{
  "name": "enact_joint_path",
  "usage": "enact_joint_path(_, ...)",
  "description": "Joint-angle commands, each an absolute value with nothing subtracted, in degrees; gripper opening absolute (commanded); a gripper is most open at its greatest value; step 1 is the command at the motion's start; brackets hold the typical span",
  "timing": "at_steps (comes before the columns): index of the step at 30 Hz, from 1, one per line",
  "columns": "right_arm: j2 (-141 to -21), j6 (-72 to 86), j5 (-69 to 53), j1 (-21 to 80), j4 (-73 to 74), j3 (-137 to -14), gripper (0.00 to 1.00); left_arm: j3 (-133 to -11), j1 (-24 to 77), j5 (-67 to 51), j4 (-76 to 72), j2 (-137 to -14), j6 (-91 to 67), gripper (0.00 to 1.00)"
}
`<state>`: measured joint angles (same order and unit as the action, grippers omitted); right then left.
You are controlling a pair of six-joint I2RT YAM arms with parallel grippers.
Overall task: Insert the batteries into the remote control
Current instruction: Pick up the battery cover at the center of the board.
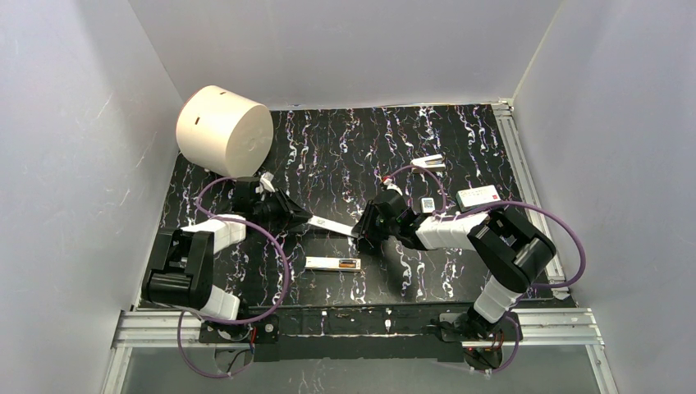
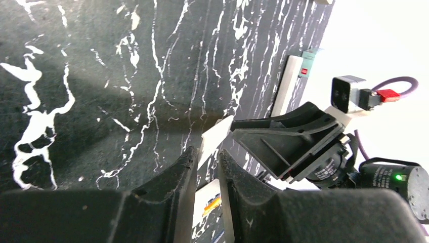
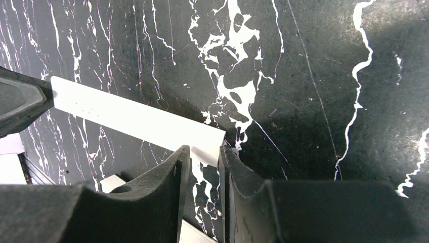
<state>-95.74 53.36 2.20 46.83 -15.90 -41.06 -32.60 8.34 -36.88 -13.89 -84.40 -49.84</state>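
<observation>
Hard to see from above: both sets of fingertips hide under the wrists, and the batteries are only a copper smudge at the right end of the remote control (no counting them). Mid-frame, left gripper and right gripper each clamp an end of the plain white strip. The remote lies flat just below, apart from both.

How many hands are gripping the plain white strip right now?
2. The left hand grips the white strip at the end nearer the left arm; the right hand grips the opposite end. Neither is hidden.
</observation>
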Motion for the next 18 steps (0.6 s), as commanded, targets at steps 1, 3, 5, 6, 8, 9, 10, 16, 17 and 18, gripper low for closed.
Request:
enact_joint_path(1, -101.6, 51.5, 2.5, 47.6, -8.6, -38.8, 0.37, -32.2, 10.4, -47.3, -14.5, -82.9, -52.3, 0.19)
enact_joint_path(3, -101.7, 51.5, 2.4, 47.6, -8.6, -38.9, 0.36, -32.3, 10.3, -47.3, -14.5, -82.8, -52.3, 0.19)
enact_joint_path(5, -102.0, 51.5, 2.3, 47.6, -8.5, -38.9, 0.37, -32.6, 10.3, -47.7, -14.5, -83.2, -52.4, 0.17)
enact_joint_path(6, -102.1, 51.5, 2.3, 47.6, -8.5, -38.9, 0.36, -32.8, 10.3, -48.0, -14.5, -83.5, -52.5, 0.17)
enact_joint_path(8, -102.3, 51.4, 2.2, 47.6, -8.4, -38.9, 0.36, -33.1, 10.4, -48.5, -14.5, -84.2, -52.4, 0.16)
enact_joint_path(9, -102.3, 51.2, 2.3, 47.6, -8.3, -38.9, 0.36, -33.2, 10.3, -48.7, -14.5, -84.4, -52.7, 0.16)
enact_joint_path(10, -102.4, 51.1, 2.3, 47.6, -8.2, -39.0, 0.36, -33.4, 10.3, -48.9, -14.5, -84.8, -52.7, 0.16)
enact_joint_path(16, -102.9, 50.4, 2.4, 47.6, -7.7, -39.4, 0.34, -34.6, 10.3, -51.1, -14.9, -86.5, -53.3, 0.14)
enact_joint_path(17, -103.0, 50.4, 2.3, 47.6, -7.7, -39.4, 0.34, -34.7, 10.3, -51.0, -14.9, -86.4, -53.2, 0.13)
enact_joint_path(18, -103.0, 50.3, 2.4, 47.6, -7.8, -39.5, 0.34, -34.7, 10.3, -50.8, -14.9, -86.2, -53.1, 0.12)
